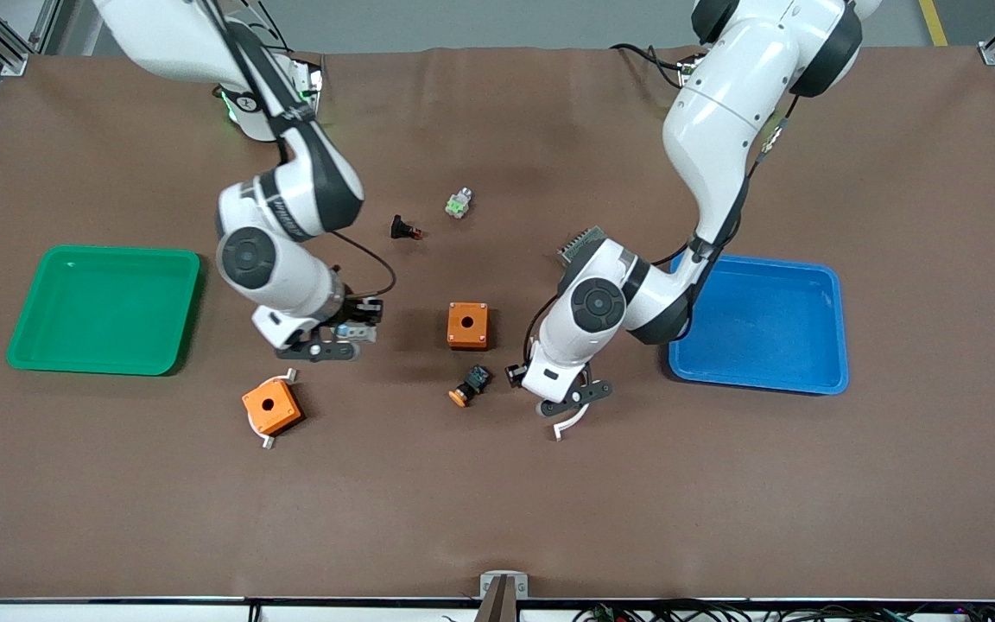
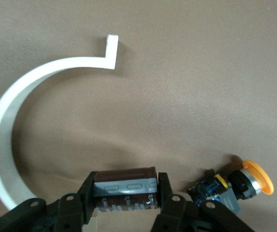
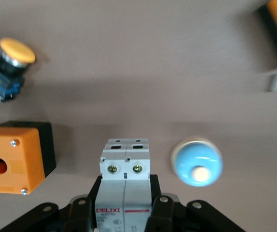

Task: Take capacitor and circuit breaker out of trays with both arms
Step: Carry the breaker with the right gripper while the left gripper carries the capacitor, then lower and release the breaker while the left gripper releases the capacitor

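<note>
My left gripper [image 1: 568,399] is low over the table beside the black-and-blue button, toward the blue tray's end. In the left wrist view my left gripper [image 2: 125,189] is shut on the capacitor [image 2: 124,193], a dark oblong piece with a grey stripe held crosswise between the fingers. My right gripper [image 1: 332,342] is well above the table between the two orange boxes. In the right wrist view my right gripper [image 3: 125,193] is shut on the breaker [image 3: 125,166], a white-grey block with two screws and a red line.
A green tray [image 1: 109,252] lies at the right arm's end and a blue tray [image 1: 757,262] at the left arm's end. Two orange boxes [image 1: 467,326] [image 1: 271,406], an orange-capped button [image 1: 470,385], a white curved strip [image 1: 571,423], a black red-tipped part [image 1: 405,229] and a blue dome [image 3: 196,162] lie around.
</note>
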{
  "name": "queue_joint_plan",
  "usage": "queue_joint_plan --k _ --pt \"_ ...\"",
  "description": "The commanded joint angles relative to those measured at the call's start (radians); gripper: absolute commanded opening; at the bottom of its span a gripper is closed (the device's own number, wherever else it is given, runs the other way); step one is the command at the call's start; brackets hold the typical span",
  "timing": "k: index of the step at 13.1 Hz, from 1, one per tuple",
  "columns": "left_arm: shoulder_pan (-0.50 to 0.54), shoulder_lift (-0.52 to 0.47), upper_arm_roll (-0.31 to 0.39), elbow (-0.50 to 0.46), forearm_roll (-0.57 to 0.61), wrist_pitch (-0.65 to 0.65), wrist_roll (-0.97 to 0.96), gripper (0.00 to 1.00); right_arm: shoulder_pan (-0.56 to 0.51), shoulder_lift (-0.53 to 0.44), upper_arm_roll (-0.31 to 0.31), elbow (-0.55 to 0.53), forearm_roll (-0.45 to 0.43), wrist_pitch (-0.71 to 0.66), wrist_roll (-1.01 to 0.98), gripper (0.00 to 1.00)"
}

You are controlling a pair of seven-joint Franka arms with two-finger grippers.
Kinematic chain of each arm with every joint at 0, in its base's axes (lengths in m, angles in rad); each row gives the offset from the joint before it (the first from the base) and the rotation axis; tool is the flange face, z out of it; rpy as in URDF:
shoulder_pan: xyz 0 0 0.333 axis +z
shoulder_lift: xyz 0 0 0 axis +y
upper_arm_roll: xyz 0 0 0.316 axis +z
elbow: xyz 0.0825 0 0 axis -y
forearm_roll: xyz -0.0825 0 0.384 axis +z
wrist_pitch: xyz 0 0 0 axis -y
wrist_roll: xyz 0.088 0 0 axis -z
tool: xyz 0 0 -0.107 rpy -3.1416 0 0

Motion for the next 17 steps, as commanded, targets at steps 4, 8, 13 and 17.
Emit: queue_joint_plan --k 4,8,13,17 --pt "-0.012 0.039 0.018 0.045 -0.008 0.059 -0.009 0.55 0.096 0.105 -0.02 0.006 -0.07 0.087 0.004 0.07" --pt "-0.008 0.029 0.02 0.043 0.0 0.061 -0.006 0.67 0.079 0.093 -0.02 0.012 -0.081 0.065 0.002 1.0" --pt "0.066 -0.06 0.035 0.032 0.029 -0.037 0.026 0.8 -0.005 -0.056 -0.04 0.165 -0.081 -0.318 0.003 1.0" --pt "0.168 -0.183 0.029 0.011 0.034 -0.284 0.172 0.84 -0.109 -0.18 -0.04 0.242 -0.086 -0.472 -0.013 1.0"
